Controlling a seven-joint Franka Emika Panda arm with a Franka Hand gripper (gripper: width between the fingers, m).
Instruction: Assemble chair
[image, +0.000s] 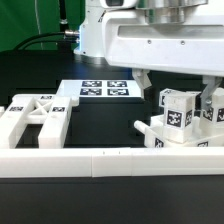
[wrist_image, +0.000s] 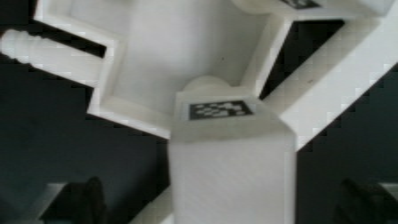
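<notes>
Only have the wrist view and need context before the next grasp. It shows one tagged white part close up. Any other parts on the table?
Observer: Yes. A white frame lies alone at the exterior view's left, apart from your tagged cluster.
Operator: What's between them?
Observer: The marker board, flat on the table, set farther back.
Operator: Anything in front?
Observer: A long low white wall runs across in front of both.

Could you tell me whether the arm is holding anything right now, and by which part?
Nothing is held. The jaws stand open, one on each side of the white chair bar, with a gap showing on both sides.
</notes>
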